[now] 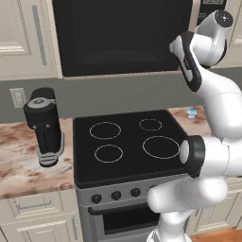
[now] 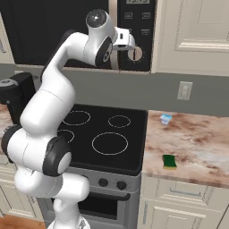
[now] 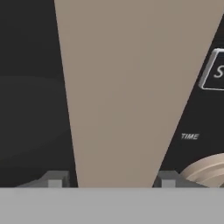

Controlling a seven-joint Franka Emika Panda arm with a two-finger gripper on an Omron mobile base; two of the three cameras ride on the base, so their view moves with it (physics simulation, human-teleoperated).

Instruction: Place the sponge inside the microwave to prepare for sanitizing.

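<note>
The microwave (image 1: pixel 118 38) is built in above the stove, its black glass door closed. The beige bar handle (image 3: pixel 127 87) of the door runs up the middle of the hand view, and my gripper (image 3: pixel 111 180) is open with one finger tip on each side of it. In the right base view my gripper (image 2: pixel 118 48) is raised against the handle (image 2: pixel 113 9), beside the knob (image 2: pixel 135 54). The sponge (image 2: pixel 169 162), yellow with its green layer up, lies on the marble counter (image 2: pixel 197 143) near the front edge, right of the stove.
A black-topped stove (image 1: pixel 127 142) with several burner rings sits below the microwave. A small bluish glass (image 2: pixel 166 118) stands on the counter behind the sponge. A black coffee machine (image 1: pixel 43 125) occupies the left counter. Cream cabinets (image 2: pixel 197 31) flank the microwave.
</note>
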